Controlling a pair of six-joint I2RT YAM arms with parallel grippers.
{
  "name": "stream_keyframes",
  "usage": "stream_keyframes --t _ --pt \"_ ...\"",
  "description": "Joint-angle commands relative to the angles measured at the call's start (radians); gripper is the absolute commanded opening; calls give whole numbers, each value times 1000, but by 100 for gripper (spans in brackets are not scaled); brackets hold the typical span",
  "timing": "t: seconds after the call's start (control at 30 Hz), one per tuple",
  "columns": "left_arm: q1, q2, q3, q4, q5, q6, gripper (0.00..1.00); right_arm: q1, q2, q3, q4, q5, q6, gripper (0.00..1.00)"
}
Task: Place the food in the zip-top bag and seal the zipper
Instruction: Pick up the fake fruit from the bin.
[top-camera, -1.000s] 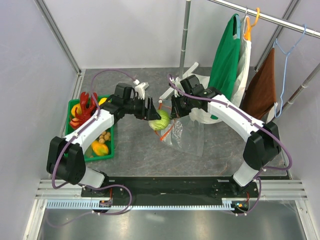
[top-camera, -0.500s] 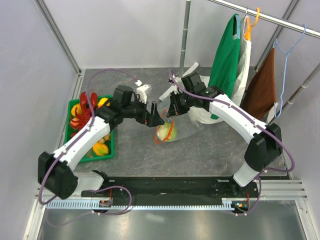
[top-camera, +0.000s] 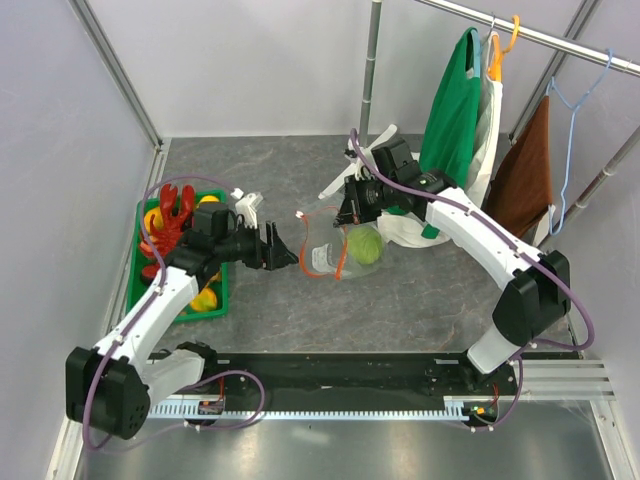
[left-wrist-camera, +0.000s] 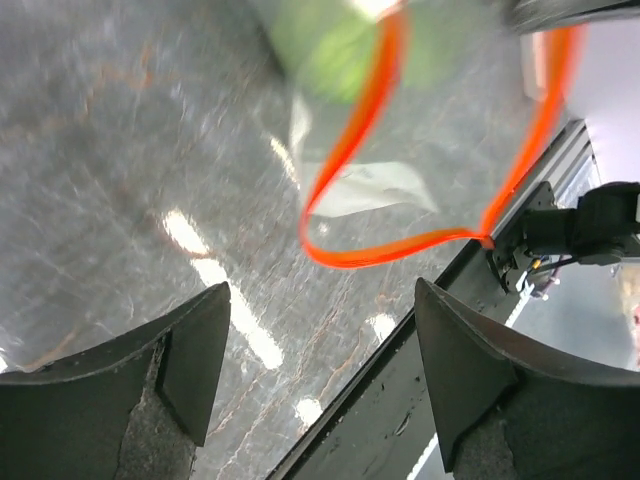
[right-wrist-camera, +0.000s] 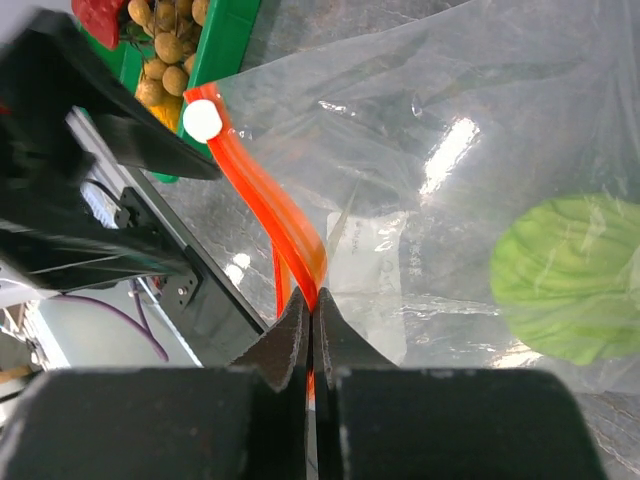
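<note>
Right claw (right-wrist-camera: 312, 310) pinched shut on the zipper (right-wrist-camera: 255, 190), cabbage (right-wrist-camera: 560, 275) enclosed in the zip-top bag (right-wrist-camera: 460, 110), left claw (top-camera: 283, 247) spread open, empty.

Top view looks down from behind; both close wrist views share the zipper (right-wrist-camera: 270, 215)
</note>
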Motion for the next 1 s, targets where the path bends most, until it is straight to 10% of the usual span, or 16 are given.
stream_keyframes --t 0.0,0.23,0.57,0.97 --pt "-1 51 -33 135 18 -78 80 -18 -33 28 51 -33 45 0" --pt "16 56 40 71 -2 -1 86 -27 -74 -4 34 15 57 0" --pt "370 256 575 -615 -126 871 100 -29 -65 -80 71 18 29 0" --pt "483 566 743 -631 -226 1027 100 -27 44 -20 126 24 29 0"
